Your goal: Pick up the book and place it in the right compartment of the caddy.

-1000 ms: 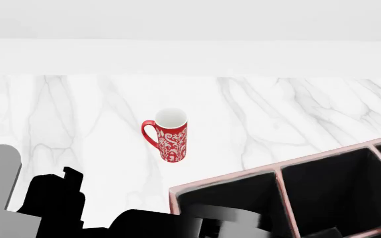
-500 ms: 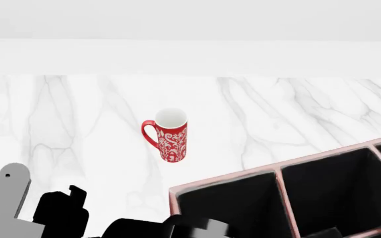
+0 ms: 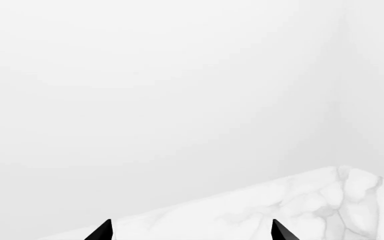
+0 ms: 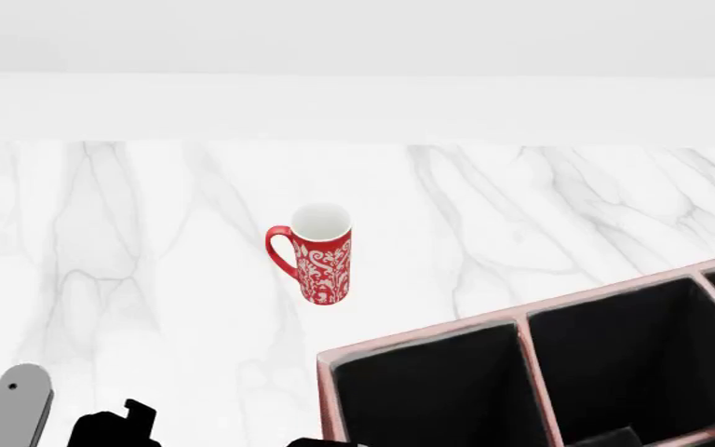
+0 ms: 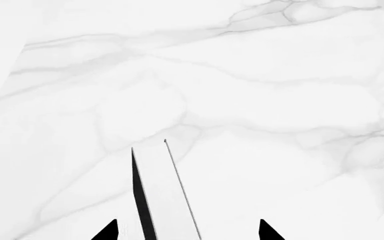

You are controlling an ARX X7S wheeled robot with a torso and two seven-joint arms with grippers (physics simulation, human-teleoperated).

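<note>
Right pincer (image 5: 188, 231) is open, with the book (image 5: 167, 200) edge-on between its tips on the marble surface (image 5: 259, 100). Left pincer (image 3: 192, 231) spread wide, apparently empty.

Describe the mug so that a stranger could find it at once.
On the white marble table, look beyond the far-left corner of the big reddish-brown caddy. The mug stands there alone, upright, apart from the caddy. It is tall and red with white floral patterning, white inside, handle facing left.

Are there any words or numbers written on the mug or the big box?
None. The mug carries only a white swirly pattern on red, no letters. The caddy has plain pink rims and black lining, no label. The marble table shows only grey veins.
</note>
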